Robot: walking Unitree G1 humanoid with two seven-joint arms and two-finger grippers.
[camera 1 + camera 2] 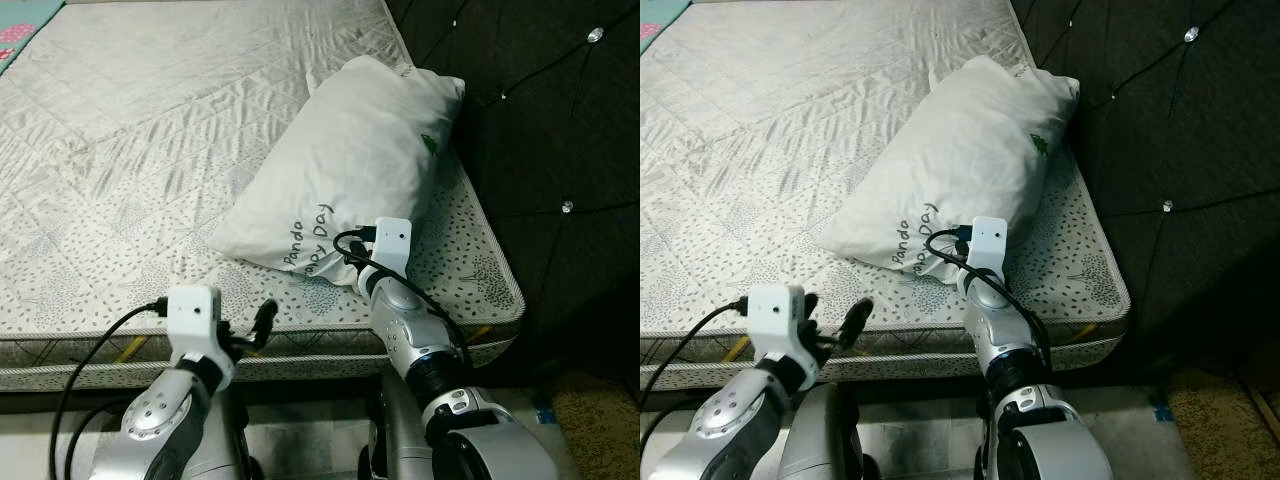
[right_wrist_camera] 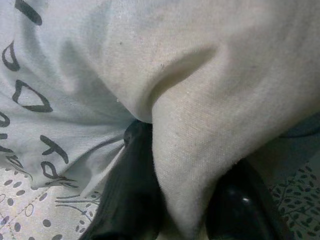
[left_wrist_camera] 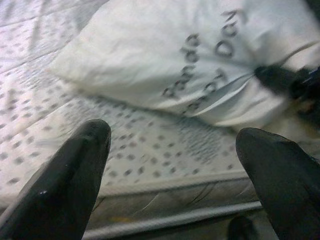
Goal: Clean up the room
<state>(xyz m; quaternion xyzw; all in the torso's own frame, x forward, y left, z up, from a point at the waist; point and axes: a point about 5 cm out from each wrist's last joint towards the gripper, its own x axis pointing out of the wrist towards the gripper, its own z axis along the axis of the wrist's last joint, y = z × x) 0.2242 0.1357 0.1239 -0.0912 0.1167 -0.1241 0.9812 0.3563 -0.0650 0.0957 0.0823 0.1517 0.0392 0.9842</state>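
One pillow (image 1: 345, 160) on mattress (image 1: 120, 150), right hand (image 2: 185, 210) pinching its corner

White printed pillow (image 1: 345, 165), lying askew on mattress (image 1: 130, 150), near corner

Ahead of you the mattress (image 1: 150, 150) spans the view from 9 to 1 o'clock. On it, toward 1 o'clock, lies the pillow (image 1: 340, 165), near the mattress's right edge. The headboard (image 1: 550, 130) stands at 2 o'clock, right of both. The right gripper (image 2: 175, 200) sits at the pillow's near corner; the left gripper (image 3: 175, 170) hangs at 11 o'clock, before the mattress's front edge.
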